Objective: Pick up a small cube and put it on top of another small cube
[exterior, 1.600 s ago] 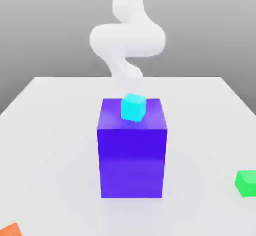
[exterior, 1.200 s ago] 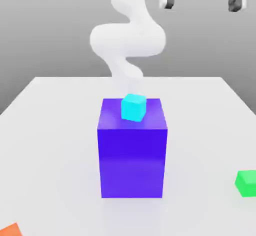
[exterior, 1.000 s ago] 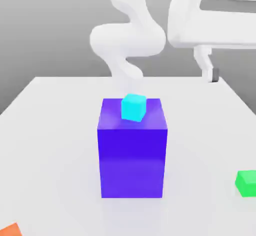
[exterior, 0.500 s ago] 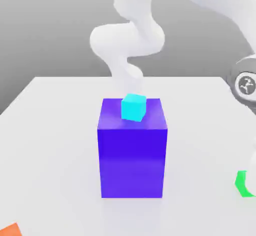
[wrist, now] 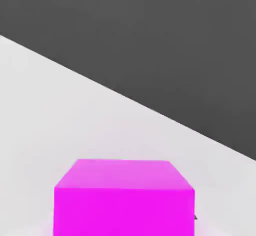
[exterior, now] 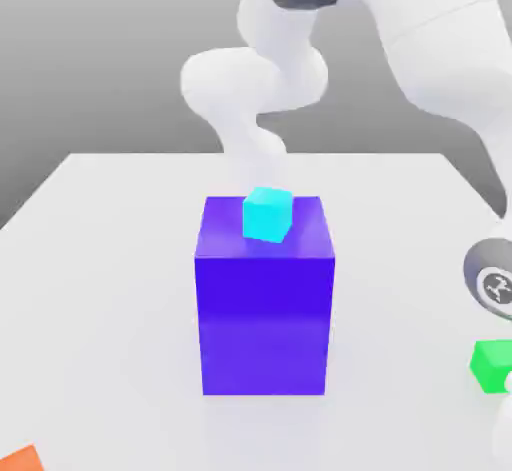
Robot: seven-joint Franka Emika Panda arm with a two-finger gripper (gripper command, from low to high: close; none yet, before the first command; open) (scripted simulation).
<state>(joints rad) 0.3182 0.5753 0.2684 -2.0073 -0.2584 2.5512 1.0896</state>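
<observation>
The small green cube (exterior: 490, 365) rests on the white table (exterior: 100, 289) at the exterior view's right edge. My white arm bends down over that side, and its round grey wrist joint (exterior: 492, 285) hangs just above the green cube. My gripper is shut. A small cyan cube (exterior: 267, 214) sits on top of the big blue-purple block (exterior: 265, 309) at the table's middle. In the hand view a magenta cube (wrist: 122, 197) stands close by on the white table (wrist: 60, 109).
A corner of an orange cube (exterior: 20, 459) pokes in at the exterior view's lower left. The tall blue-purple block stands between the table's left and right halves. The table's far edge meets a grey backdrop.
The arm has swung down on the exterior view's right, and its wrist joint has dropped closer to the green cube. The gripper has gone from open to shut. No cube has moved.
</observation>
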